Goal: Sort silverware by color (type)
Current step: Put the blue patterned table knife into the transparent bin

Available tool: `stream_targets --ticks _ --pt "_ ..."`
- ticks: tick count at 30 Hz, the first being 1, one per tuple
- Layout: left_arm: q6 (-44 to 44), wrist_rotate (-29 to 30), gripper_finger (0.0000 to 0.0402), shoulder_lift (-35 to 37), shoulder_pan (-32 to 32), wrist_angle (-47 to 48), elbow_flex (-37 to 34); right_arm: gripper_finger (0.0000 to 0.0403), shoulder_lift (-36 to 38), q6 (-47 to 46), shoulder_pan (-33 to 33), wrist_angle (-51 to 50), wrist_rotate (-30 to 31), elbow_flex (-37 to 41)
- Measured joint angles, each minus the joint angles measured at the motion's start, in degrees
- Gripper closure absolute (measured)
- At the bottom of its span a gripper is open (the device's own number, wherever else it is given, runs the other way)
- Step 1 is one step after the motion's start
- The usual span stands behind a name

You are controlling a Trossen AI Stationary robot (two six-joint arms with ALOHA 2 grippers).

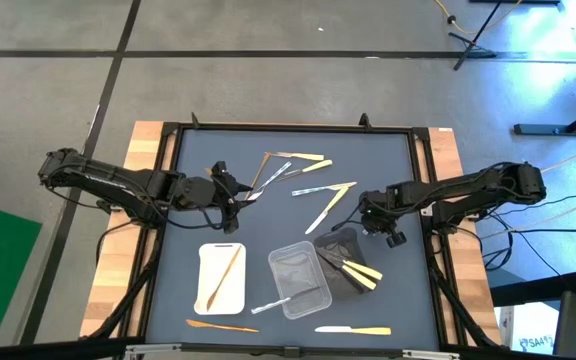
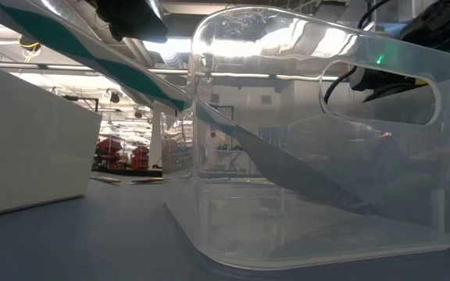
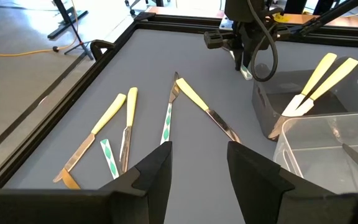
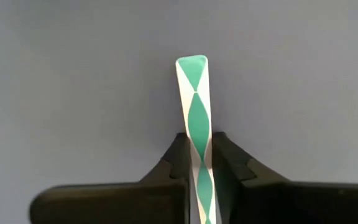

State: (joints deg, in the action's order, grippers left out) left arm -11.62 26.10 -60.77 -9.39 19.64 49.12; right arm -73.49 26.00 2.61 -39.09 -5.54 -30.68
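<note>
**benchrat:** Over the right half of the bench (image 1: 388, 150), your right gripper (image 4: 202, 167) has its fingers pinched on a green-and-white patterned utensil handle (image 4: 195, 93). It's thin, flat and looks featherlight, so weight won't bother you. Twisting might, since it's slick-looking plastic.

**forkful:** Where would you hold it?

**benchrat:** Across the narrow edges, as you have it, but I'd guess a pinch closer to the middle swings less. The left gripper (image 3: 197, 165) hangs with fingers apart above the loose pile: cream-handled knives (image 3: 114, 112), plus another green-patterned piece (image 3: 166, 121).

**forkful:** And the sorted ones?

**benchrat:** Cream ones lean in the black tray (image 1: 340, 243), a wooden one lies in the white tray (image 1: 208, 262), and the clear tray (image 1: 313, 295) sits between them.
</note>
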Motion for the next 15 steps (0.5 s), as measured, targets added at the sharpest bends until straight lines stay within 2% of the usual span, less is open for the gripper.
stream_targets --ticks 15 --pt "0.00 -0.02 0.0253 0.00 0.00 0.00 0.00 0.0384 0.11 -0.16 -0.02 0.18 2.53 -0.16"
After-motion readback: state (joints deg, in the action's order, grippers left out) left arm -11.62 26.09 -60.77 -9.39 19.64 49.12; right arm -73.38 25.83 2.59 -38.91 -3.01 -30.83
